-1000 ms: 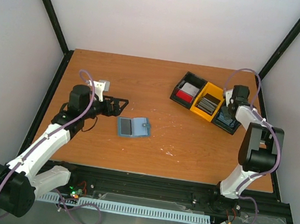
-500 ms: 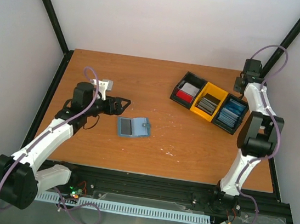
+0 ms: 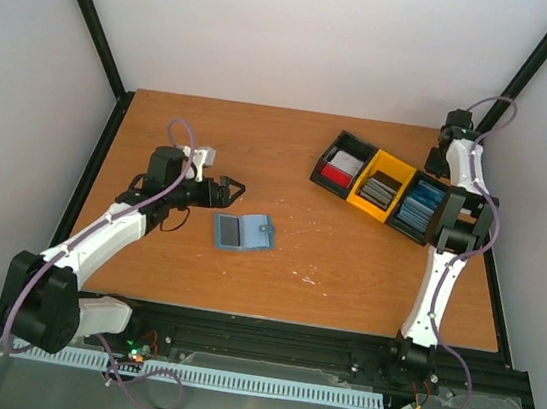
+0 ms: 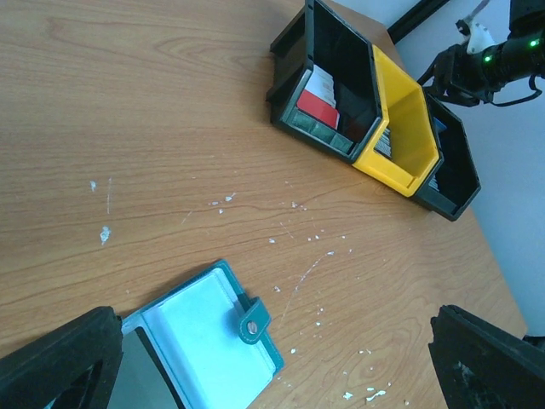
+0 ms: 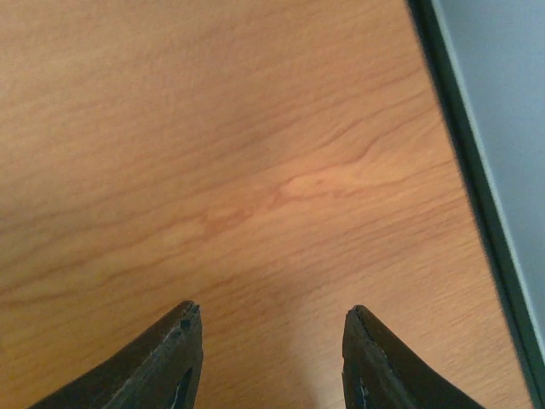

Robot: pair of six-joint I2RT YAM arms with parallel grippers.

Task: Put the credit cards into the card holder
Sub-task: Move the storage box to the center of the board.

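left hand (image 4: 272, 349): dark fingers (image 4: 60, 366) spread wide, one in each lower corner of the view.
card holder (image 4: 204, 345): open and flat on the desk (image 4: 145, 111), beside the left finger, snap tab (image 4: 253, 322) facing the tray.
tray (image 4: 400, 128): black, yellow and black compartments in a row, near the desk's edge.
credit cards (image 4: 317, 108): a red one upright in the nearest black compartment.
right arm (image 4: 498, 60): dark, green light, beyond the tray.

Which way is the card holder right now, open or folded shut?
Open. The card holder lies spread flat on the table, both inner panels facing up, its snap tab loose at one edge.
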